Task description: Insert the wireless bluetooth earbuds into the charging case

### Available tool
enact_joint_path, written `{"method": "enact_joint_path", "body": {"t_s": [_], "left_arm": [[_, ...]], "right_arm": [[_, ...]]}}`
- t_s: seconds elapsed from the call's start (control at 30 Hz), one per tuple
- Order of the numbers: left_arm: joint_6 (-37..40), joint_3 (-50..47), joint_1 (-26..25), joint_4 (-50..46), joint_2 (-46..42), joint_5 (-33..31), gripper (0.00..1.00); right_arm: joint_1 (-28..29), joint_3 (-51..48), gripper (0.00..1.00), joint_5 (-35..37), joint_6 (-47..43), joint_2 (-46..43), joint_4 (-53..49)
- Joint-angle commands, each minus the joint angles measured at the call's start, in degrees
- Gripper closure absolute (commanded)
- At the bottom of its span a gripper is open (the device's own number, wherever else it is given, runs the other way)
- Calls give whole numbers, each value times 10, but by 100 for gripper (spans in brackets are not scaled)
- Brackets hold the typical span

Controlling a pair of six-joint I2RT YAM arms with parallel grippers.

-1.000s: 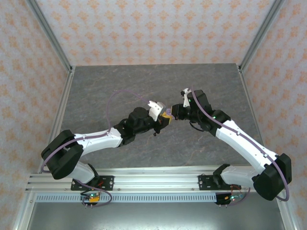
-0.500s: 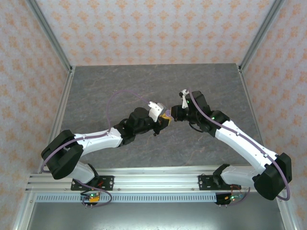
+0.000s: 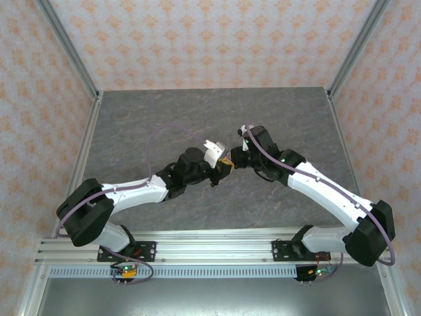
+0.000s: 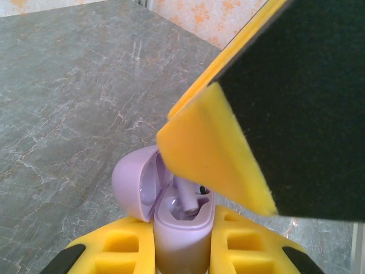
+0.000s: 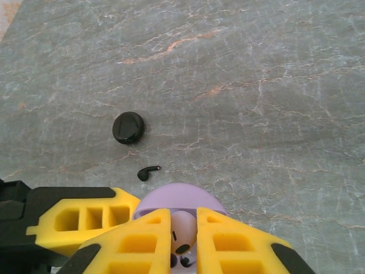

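Between the yellow fingers of your right gripper (image 5: 183,231) sits the lavender earbud (image 5: 181,235), pinched in a narrow, tight grip. From the left wrist you can see its stem dipping into the open well of the lavender case (image 4: 171,228). Your left gripper (image 4: 182,251) is clamped on that case from both sides, with the lid hinged back to the left. From overhead, both tips meet above the middle of the table (image 3: 296,112). Beyond the case, a black earbud (image 5: 148,171) lies loose on the stone, and the round black case (image 5: 128,127) is closed just past it, near but apart.
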Motion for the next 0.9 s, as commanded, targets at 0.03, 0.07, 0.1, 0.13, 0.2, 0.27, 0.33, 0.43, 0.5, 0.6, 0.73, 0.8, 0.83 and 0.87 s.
{"method": "enact_joint_path", "body": {"t_s": [0.03,0.07,0.1,0.13,0.2,0.27,0.33,0.43,0.5,0.6,0.73,0.8,0.83,0.87], "left_arm": [[7,20,-4,-3,-17,-25,94],[8,20,-4,-5,-16,-24,94],[8,20,-4,-6,-16,-25,94],[8,21,-5,-8,-16,-27,94],[8,21,-4,-9,-14,-27,94],[8,22,-5,-8,-15,-27,94],[8,22,-4,-9,-15,-26,94],[8,26,-5,-9,-15,-24,94],[7,26,-5,-9,-14,-24,94],[5,27,-5,-9,-12,-24,94],[4,30,-5,-13,-10,-34,95],[3,32,-5,-16,-8,-39,95],[2,34,-5,-17,-8,-39,95],[2,35,-4,-16,-6,-37,95]], "right_arm": [[4,18,86,36,-10,-5,-22],[4,18,86,38,-10,-6,-22],[4,18,86,39,-9,-9,-20],[4,17,86,38,-10,-11,-20],[4,17,86,33,-11,-11,-20],[4,18,86,30,-12,-9,-21],[4,17,86,26,-12,-7,-20],[4,17,86,16,-14,-3,-20],[4,18,86,8,-15,0,-20],[4,17,86,-10,-15,2,-17],[4,16,85,-29,-17,0,-15],[4,15,85,-37,-19,0,-17],[4,14,84,-43,-20,-1,-17],[4,14,84,-49,-19,0,-17]]}}
